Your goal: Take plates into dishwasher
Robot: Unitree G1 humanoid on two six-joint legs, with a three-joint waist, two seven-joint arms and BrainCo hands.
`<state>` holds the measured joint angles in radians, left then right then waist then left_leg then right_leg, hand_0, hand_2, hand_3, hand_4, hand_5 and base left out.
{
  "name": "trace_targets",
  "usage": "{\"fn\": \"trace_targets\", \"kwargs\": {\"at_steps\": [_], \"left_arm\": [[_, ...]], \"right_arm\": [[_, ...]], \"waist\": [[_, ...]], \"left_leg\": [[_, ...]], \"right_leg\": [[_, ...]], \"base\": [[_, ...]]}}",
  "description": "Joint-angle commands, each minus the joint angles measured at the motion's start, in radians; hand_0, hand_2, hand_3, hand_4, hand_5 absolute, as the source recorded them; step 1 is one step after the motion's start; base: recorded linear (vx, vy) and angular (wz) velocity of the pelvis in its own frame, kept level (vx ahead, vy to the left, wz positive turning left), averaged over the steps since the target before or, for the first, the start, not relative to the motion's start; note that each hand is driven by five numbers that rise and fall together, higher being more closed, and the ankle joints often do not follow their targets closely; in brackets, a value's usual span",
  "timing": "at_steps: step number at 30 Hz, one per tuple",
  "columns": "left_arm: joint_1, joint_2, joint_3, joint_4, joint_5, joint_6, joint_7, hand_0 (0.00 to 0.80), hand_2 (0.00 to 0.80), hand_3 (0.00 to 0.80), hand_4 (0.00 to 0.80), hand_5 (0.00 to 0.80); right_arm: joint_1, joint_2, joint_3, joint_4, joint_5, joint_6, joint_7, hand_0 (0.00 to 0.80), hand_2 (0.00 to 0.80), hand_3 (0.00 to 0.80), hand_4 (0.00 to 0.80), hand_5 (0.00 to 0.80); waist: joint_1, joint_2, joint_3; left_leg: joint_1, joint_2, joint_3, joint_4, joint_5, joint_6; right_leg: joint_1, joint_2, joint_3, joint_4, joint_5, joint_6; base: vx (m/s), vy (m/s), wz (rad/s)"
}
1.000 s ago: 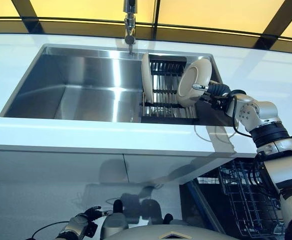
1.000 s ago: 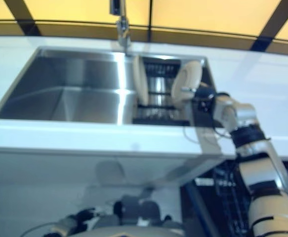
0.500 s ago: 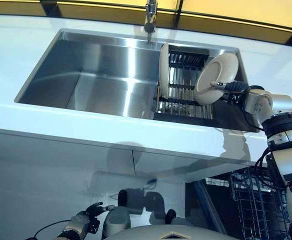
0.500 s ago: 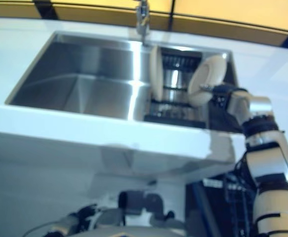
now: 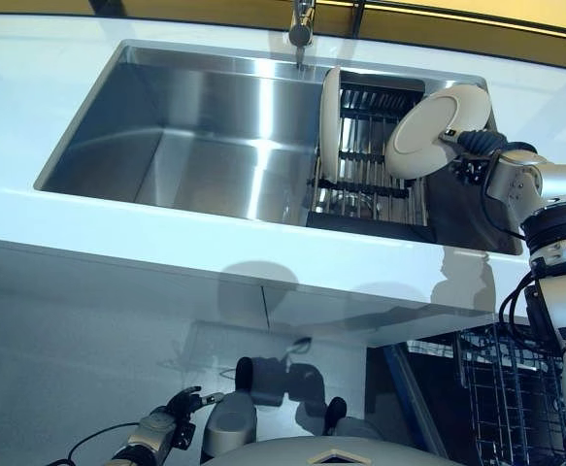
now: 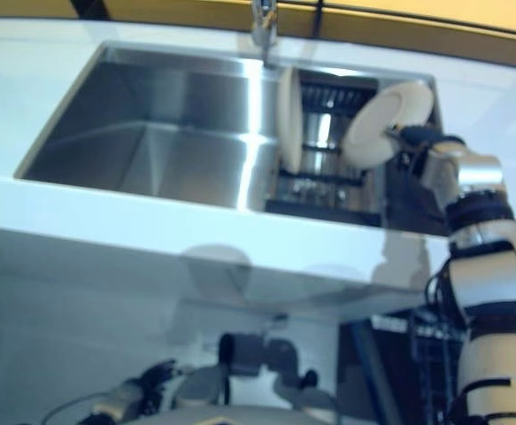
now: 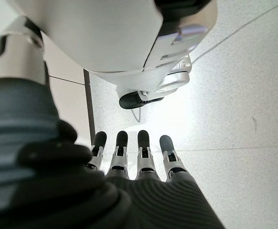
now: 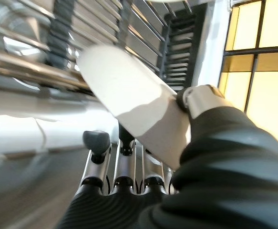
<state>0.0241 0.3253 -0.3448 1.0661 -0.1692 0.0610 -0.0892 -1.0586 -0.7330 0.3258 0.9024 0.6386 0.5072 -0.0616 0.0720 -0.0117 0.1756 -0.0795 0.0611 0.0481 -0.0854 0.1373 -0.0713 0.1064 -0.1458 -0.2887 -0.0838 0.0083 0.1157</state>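
Plate gripped at the sink rack

Cream round plate (image 5: 438, 129) sat tilted at the dark wire dish rack (image 5: 375, 184) in the steel sink (image 5: 185, 136), pinched at its rim between the right hand's (image 5: 472, 148) thumb and fingers. A second cream plate (image 5: 330, 136) stood upright in the rack. Compared with a second before, the held plate sat further right. The left hand (image 7: 129, 157) hung low over the floor, fingers straight.

This is a kitchen. A big shiny metal sink (image 5: 205, 146) sits in a white bench (image 5: 117, 243), with a tap (image 5: 303, 21) behind it. A dish rack (image 5: 375, 170) holds a plate (image 5: 330, 124). A dishwasher basket (image 5: 511, 388) stands open below.
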Motion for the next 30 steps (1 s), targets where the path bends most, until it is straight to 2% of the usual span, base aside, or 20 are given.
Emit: {"fn": "trace_targets", "kwargs": {"at_steps": [1, 11, 22, 30], "left_arm": [[0.027, 0.009, -0.117, 0.035, 0.046, 0.016, -0.008, 0.000, 0.000, 0.000, 0.000, 0.000], [0.012, 0.014, -0.099, 0.034, 0.067, 0.025, -0.025, 0.000, 0.000, 0.000, 0.000, 0.000], [-0.021, 0.014, -0.090, 0.033, 0.083, 0.039, -0.033, 0.000, 0.000, 0.000, 0.000, 0.000], [-0.034, 0.017, -0.073, 0.049, 0.091, 0.028, -0.033, 0.000, 0.000, 0.000, 0.000, 0.000]], "right_arm": [[-0.079, -0.102, 0.056, -0.008, -0.043, -0.079, -0.027, 0.800, 0.800, 0.800, 0.800, 0.800], [-0.043, -0.155, 0.065, -0.146, -0.056, -0.110, -0.008, 0.800, 0.800, 0.800, 0.800, 0.800], [-0.046, -0.237, 0.056, -0.305, -0.057, -0.125, 0.051, 0.800, 0.800, 0.800, 0.800, 0.800], [-0.060, -0.305, 0.062, -0.368, -0.075, -0.125, 0.082, 0.800, 0.800, 0.800, 0.800, 0.800]], "waist": [[0.042, 0.009, -0.061], [-0.004, -0.023, -0.095], [-0.086, -0.059, -0.130], [-0.129, -0.074, -0.153]], "left_leg": [[0.074, 0.044, 0.066, 0.009, -0.096, -0.029], [0.115, 0.039, 0.106, 0.005, -0.117, -0.024], [0.163, 0.028, 0.158, 0.004, -0.148, -0.004], [0.176, 0.026, 0.189, 0.006, -0.163, 0.008]], "right_leg": [[-0.048, -0.037, 0.017, 0.058, 0.003, 0.036], [-0.033, -0.033, 0.043, 0.036, 0.020, 0.048], [-0.059, -0.021, 0.126, 0.040, 0.051, 0.067], [-0.077, -0.014, 0.165, 0.048, 0.062, 0.079]], "base": [[0.000, 0.000, 0.00], [-0.033, 0.019, -0.02], [-0.051, 0.026, -0.20], [-0.045, 0.007, -0.21]]}}
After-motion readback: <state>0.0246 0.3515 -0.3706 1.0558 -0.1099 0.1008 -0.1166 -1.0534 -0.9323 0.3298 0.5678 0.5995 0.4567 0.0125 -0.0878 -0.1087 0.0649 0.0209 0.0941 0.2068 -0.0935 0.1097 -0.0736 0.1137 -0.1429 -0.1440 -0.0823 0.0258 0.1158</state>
